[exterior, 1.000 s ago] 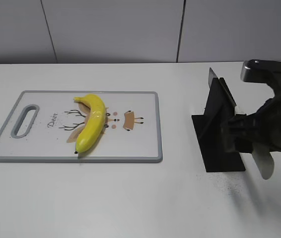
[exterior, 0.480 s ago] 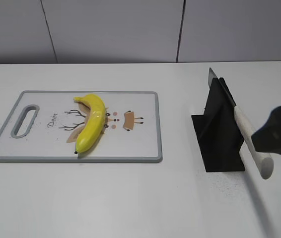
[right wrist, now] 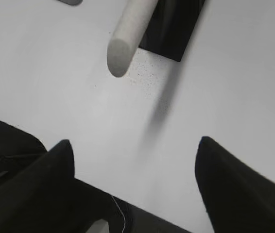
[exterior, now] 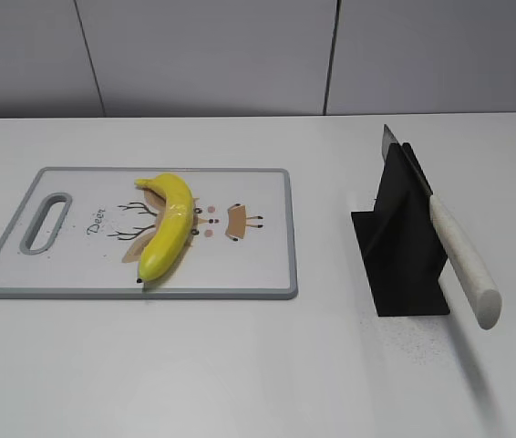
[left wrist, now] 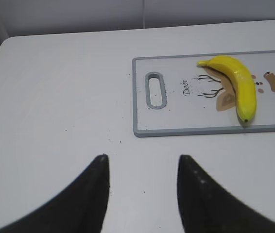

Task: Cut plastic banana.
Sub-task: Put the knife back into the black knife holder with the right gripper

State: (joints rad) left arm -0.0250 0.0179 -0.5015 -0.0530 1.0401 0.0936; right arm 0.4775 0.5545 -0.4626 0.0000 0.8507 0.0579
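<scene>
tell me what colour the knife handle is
Off-white, almost cream. The handle shows best in the exterior view, sticking out of the black stand.

Left gripper (left wrist: 142, 194): two matte black fingers (left wrist: 91, 199), each broad at the base and curving to a narrow, blunt tip; surfaces smooth, without visible screws, cables or markings. Right gripper (right wrist: 135, 187): two fingers (right wrist: 234, 187) of the same black, tapered, horn-like form, seen blurred. Part of the right gripper's dark body, with thin cables, also appears in the right wrist view.
</scene>
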